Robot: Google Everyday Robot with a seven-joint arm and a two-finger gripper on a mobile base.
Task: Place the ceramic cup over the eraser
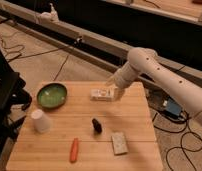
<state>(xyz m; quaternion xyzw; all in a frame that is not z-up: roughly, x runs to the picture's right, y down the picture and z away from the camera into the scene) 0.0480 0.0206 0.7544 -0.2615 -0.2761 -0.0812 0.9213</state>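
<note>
Colours, quick rundown. The worktop (136, 117) is light wood, pale yellow-tan with faint plank lines running across it. The cup (40, 120) is plain white, no print. The eraser (96, 125) is black, easily the darkest thing on the wood. The bowl (52, 95) is green, brighter inside with a darker rim. The carrot (74, 150) is orange. The block (119, 142) is a flat grey-white, slightly speckled. The packet (103, 94) is white with some small darker markings I can't read. The arm (164, 75) is off-white with a row of dark dots, and the hand (113, 86), same off-white, is over the worktop's far edge right by the packet. The floor (39, 65) is beige with black cables (14, 50), and there's a blue box (171, 107) on it.
</note>
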